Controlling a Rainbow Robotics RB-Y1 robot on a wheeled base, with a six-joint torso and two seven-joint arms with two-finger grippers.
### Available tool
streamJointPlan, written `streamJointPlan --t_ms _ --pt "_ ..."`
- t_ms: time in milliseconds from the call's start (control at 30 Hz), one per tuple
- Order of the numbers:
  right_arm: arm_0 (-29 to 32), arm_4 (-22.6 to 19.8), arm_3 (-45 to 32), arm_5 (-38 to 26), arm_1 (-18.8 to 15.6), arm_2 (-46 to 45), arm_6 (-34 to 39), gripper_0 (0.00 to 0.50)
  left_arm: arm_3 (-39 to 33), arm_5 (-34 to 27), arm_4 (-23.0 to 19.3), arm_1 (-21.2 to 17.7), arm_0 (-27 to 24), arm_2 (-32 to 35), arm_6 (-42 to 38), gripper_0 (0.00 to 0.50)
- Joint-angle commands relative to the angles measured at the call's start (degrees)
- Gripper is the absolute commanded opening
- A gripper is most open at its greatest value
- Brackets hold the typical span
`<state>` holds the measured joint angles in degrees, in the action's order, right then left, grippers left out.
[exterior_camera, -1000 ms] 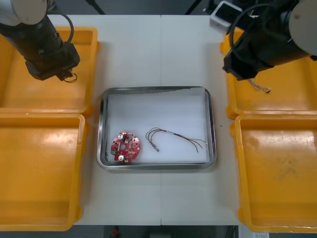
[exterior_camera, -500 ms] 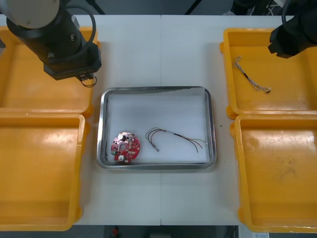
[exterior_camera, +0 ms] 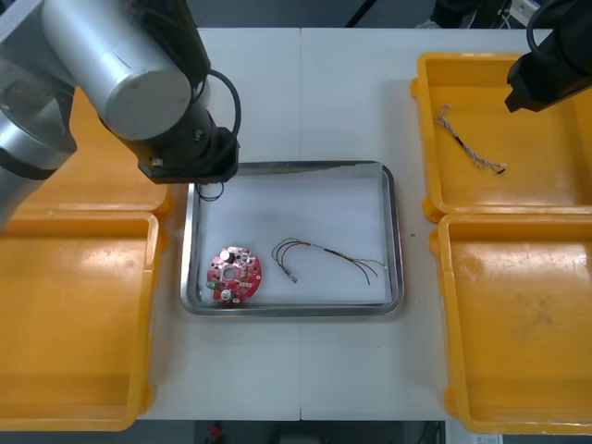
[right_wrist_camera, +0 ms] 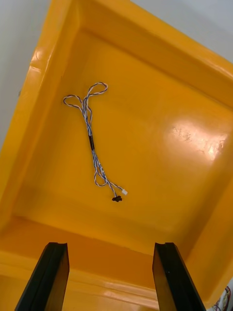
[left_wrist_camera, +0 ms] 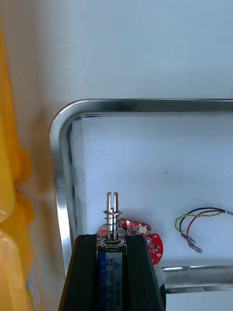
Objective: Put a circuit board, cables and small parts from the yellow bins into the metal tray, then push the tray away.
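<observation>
The left gripper (exterior_camera: pixel 208 176) is hanging over the far left corner of the shiny rectangular metal tray (exterior_camera: pixel 398 242). Its black fingers (left_wrist_camera: pixel 85 272) are pinched tight on a small metal part (left_wrist_camera: pixel 112 214), a slim ridged piece sticking out just past the fingertips above the tray's white inside. On the near side of those fingers the round red circuit board (exterior_camera: pixel 234 275) is lying in the tray, and off to one side of them a thin red, yellow and black cable (exterior_camera: pixel 328 254) is resting there too, well apart from the board. So the step in hand looks like the delivery of a small part, with the board and one cable already in place. The next move probably calls for lowering a little and parting the fingers so the piece drops onto bare white lining inside the rim (left_wrist_camera: pixel 60 170), not onto the board or out onto the bench (exterior_camera: pixel 305 92). The right gripper (right_wrist_camera: pixel 109 248) is waiting over the far yellow plastic bin (exterior_camera: pixel 425 111) on its own side with its fingers spread wide and holding nothing. A twisted blue and white cable (right_wrist_camera: pixel 92 141) is lying on the bin floor ahead of the fingertips and apart from them. It looks like the likely next pick, which would need a descent centred on its thin middle.
</observation>
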<state>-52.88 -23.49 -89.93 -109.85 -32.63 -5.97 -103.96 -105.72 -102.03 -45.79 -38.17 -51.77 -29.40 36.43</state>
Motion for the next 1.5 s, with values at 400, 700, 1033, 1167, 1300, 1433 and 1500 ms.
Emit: streamJointPlan --t_ms 400,700,1033,1167,1300,1433,1500 --pt "-3.0 -0.2 11.8 11.5 -0.3 -1.0 -12.4 0.5 9.2 12.8 5.4 3.0 0.3 -10.6 1.5 0.0" --pt "-3.2 0.3 18.0 16.8 1.3 3.5 -12.9 0.5 14.6 19.1 5.6 3.4 0.3 -14.5 2.2 0.0" --pt "-4.9 -1.2 24.7 21.3 2.3 3.7 -13.5 0.5 15.4 19.6 5.0 3.5 0.2 -15.7 2.4 0.442" --pt "-5.4 -1.6 27.8 24.4 3.0 3.7 -14.3 0.5 14.0 19.2 4.8 3.4 0.2 -15.7 2.2 0.5" --pt "-5.3 -1.6 29.4 27.1 3.5 4.4 -15.0 0.5 12.4 17.9 4.7 3.4 0.1 -15.2 1.9 0.5" --pt "-5.3 -1.3 32.3 30.8 3.9 5.8 -15.2 0.5 10.2 14.6 4.5 3.4 0.1 -13.7 1.8 0.5" --pt "-5.4 -1.2 33.4 31.5 4.1 5.8 -15.3 0.5 8.9 12.7 4.5 3.4 0.1 -12.8 1.9 0.5"
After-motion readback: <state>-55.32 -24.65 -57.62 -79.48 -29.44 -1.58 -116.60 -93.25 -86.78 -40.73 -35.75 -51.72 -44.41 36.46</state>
